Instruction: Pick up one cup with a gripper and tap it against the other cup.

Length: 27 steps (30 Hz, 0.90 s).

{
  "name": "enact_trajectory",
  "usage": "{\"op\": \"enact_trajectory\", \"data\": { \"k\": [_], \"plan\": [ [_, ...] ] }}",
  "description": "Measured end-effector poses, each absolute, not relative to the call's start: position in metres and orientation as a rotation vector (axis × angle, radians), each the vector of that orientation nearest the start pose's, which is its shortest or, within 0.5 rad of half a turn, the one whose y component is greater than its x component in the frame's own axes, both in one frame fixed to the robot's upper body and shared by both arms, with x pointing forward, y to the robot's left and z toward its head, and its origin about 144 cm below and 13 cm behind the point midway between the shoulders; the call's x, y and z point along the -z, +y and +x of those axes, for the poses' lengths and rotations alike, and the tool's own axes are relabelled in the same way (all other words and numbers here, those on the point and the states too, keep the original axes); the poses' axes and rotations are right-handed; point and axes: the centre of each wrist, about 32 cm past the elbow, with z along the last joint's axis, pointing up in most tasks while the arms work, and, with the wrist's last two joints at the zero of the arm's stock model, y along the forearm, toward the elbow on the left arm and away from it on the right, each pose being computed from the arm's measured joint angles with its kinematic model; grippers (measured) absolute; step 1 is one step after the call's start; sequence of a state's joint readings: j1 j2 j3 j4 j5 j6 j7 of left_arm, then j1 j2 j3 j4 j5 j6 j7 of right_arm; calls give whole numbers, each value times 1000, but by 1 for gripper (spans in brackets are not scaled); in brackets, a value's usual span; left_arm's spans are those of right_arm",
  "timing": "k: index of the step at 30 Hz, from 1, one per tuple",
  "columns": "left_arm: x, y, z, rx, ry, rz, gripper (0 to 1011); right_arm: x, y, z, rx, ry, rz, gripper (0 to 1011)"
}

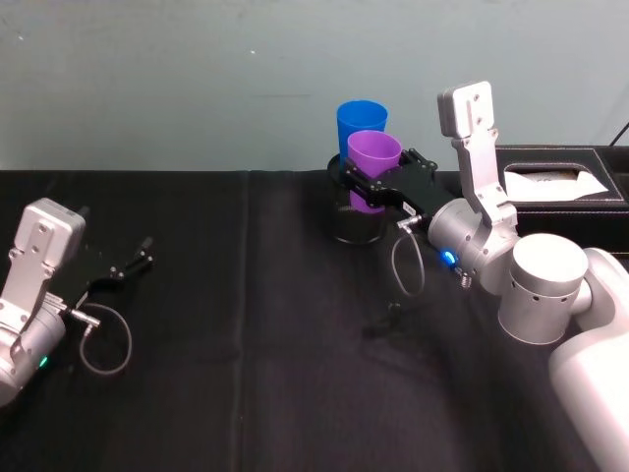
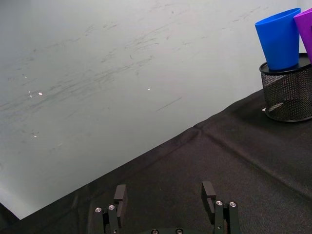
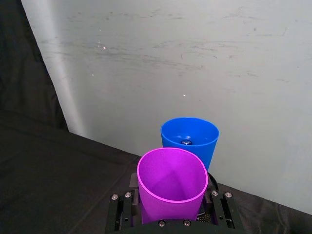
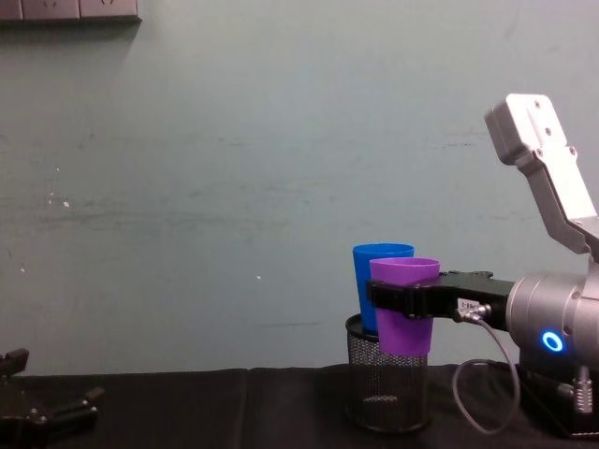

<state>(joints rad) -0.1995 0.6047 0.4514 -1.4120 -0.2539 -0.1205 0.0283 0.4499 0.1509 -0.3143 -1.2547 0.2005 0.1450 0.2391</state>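
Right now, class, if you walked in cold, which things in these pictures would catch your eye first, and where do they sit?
The purple cup stands out, held off the table in the right end effector, whose fingers are shut on its sides. Just behind it the blue cup sits upright on a black mesh holder near the back wall. The left end effector rests open over the black tablecloth at the table's left side, apart from both cups.

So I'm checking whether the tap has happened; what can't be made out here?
- Whether the purple cup touches the blue cup: they overlap in the head, chest and right wrist views.
- The right gripper's fingertips: hidden behind the purple cup.
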Motion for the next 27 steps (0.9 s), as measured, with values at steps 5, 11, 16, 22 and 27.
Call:
{"op": "enact_trajectory", "data": {
  "k": [5,11,16,22,27],
  "plan": [
    [-1140,310,489,-1248,-285,304,1000,-1201,-192,574,1091,1,-100,722],
    [-1140,310,489,-1248,-285,304,1000,-1201,-192,574,1091,1,-100,722],
    [-1140,310,489,-1248,-285,304,1000,-1201,-192,574,1091,1,-100,722],
    [-1140,310,489,-1248,-285,304,1000,-1201,-192,574,1091,1,-100,722],
    [-1140,310,489,-1248,-285,304,1000,-1201,-192,574,1091,1,-100,722]
  ]
}}
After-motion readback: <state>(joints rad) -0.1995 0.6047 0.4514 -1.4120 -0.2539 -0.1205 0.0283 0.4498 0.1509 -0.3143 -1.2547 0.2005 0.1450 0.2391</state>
